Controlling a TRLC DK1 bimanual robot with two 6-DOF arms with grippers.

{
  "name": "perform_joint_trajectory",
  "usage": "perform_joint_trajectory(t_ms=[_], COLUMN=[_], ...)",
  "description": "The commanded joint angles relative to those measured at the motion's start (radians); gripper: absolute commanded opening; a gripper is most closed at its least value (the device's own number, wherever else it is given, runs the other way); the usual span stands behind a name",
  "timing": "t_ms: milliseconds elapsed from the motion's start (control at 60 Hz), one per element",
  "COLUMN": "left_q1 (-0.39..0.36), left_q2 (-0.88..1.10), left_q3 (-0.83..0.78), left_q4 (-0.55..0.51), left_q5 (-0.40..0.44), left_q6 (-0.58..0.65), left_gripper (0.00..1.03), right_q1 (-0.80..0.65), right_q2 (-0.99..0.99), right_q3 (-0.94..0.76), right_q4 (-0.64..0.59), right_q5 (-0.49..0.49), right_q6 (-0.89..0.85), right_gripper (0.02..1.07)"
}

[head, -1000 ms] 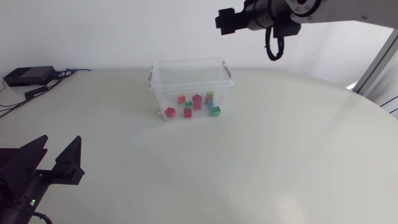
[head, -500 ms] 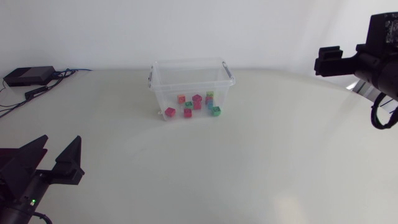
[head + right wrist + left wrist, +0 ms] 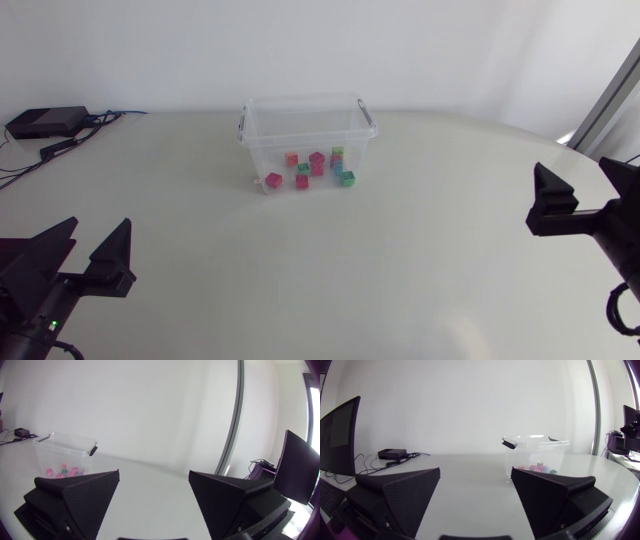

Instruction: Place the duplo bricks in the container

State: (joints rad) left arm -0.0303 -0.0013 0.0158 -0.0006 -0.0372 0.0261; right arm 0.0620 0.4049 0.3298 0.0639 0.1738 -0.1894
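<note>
Head view: the left gripper [image 3: 97, 238] and the right gripper [image 3: 577, 190] both stand wide open, holding nothing. The clear container [image 3: 300, 125] sits well ahead of both, apart from either, with the duplo bricks [image 3: 317, 167] lying inside on its floor.

Container [image 3: 300, 135] clear; bricks [image 3: 317, 160] pink, red, green, orange, blue; table [image 3: 400, 260] off-white

clear lidless container [image 3: 305, 125] upright mid-table, pink, green, orange duplo bricks [image 3: 316, 168] inside
</note>
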Motion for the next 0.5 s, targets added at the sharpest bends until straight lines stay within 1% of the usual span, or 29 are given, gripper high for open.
perform_joint_trajectory(t_ms=[0,117,217,483], left_q1=[0.005,0.009,0.013,0.023], left_q2=[-0.008,-0.006,-0.005,-0.001], left_q3=[-0.015,-0.015,-0.015,-0.016], left_q4=[0.001,0.001,0.001,0.001], left_q5=[0.006,0.012,0.016,0.029], left_q6=[-0.007,-0.011,-0.013,-0.021], left_gripper=[0.99,0.99,0.99,0.99], right_q1=[-0.012,-0.021,-0.028,-0.048], right_q2=[-0.044,-0.109,-0.164,-0.307], right_q3=[-0.051,-0.101,-0.144,-0.254], right_q4=[-0.001,-0.013,-0.022,-0.047], right_q5=[-0.019,-0.047,-0.071,-0.132], right_q6=[0.023,0.053,0.078,0.144], right_gripper=[1.02,1.02,0.98,1.00])
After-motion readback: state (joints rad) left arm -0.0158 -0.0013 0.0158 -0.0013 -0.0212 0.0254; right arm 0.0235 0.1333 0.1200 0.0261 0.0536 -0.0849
